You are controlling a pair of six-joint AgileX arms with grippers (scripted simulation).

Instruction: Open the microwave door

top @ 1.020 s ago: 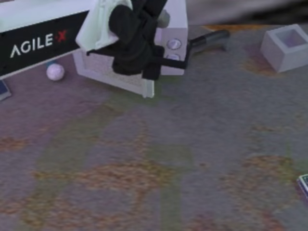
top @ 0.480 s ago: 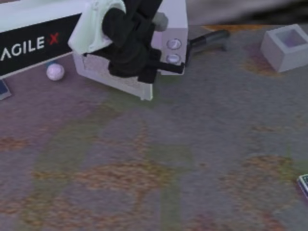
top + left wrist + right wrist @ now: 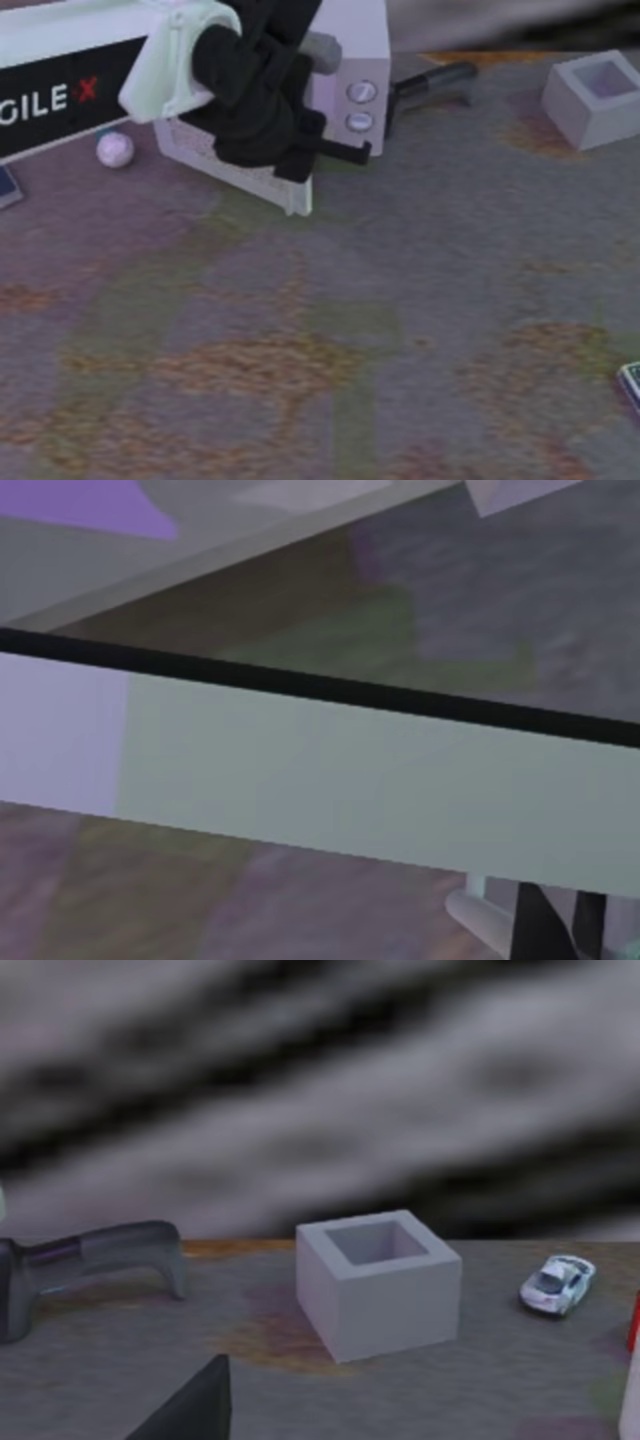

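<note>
The white microwave [image 3: 362, 45] stands at the table's far edge, its two silver knobs [image 3: 359, 107] facing front. The microwave door [image 3: 262, 181] stands ajar, hinged at the left, its free edge [image 3: 301, 196] swung out from the body. My left gripper [image 3: 312, 158] reaches down over the door's free end, shut on the door handle. In the left wrist view the door's top edge [image 3: 350, 780] crosses as a pale band, the handle [image 3: 482, 922] sits beside the black fingers [image 3: 535, 932], and the purple interior [image 3: 80, 505] shows behind. My right gripper [image 3: 200, 1405] is parked off the top view.
A grey open-topped cube [image 3: 595, 95] [image 3: 380, 1280] stands at the far right. A dark-handled tool [image 3: 435, 80] [image 3: 100, 1255] lies right of the microwave, a white ball [image 3: 115, 150] to its left. A toy car [image 3: 555, 1285] sits right of the cube. Small items touch the edges [image 3: 630, 382] [image 3: 8, 186].
My left arm has drawn back to the left and the door's free edge has swung further out from the microwave body. The right arm's view gives no earlier frame.
</note>
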